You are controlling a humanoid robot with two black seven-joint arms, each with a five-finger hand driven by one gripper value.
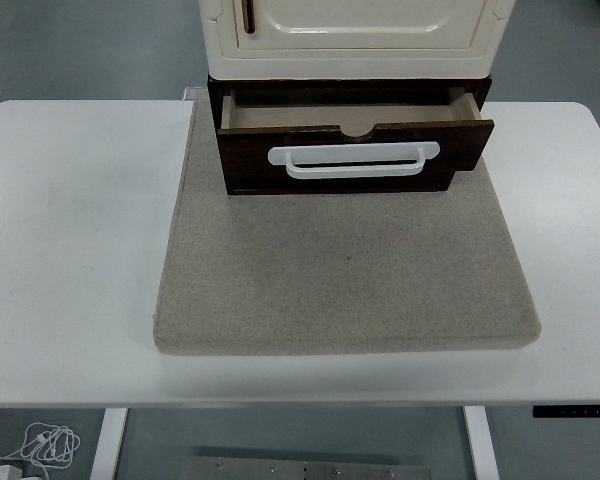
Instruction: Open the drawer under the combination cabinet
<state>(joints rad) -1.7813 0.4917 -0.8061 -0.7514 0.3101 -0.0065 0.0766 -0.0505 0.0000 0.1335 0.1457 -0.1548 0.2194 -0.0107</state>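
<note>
While neither robot hand shows, so I can't tell their state, the drawer (352,150) stands pulled out under the cabinet (352,38), its visible inside bare.

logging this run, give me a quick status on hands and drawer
Both hands out of view. Drawer pulled out under the cream cabinet, white handle free. Nothing blocking it on the grey mat.

- White desk (70,250), level, near edge at bottom.
- Grey felt mat (345,270) lying flat, centred on desk.
- White cable coil (42,443) on floor, lower left.
</note>
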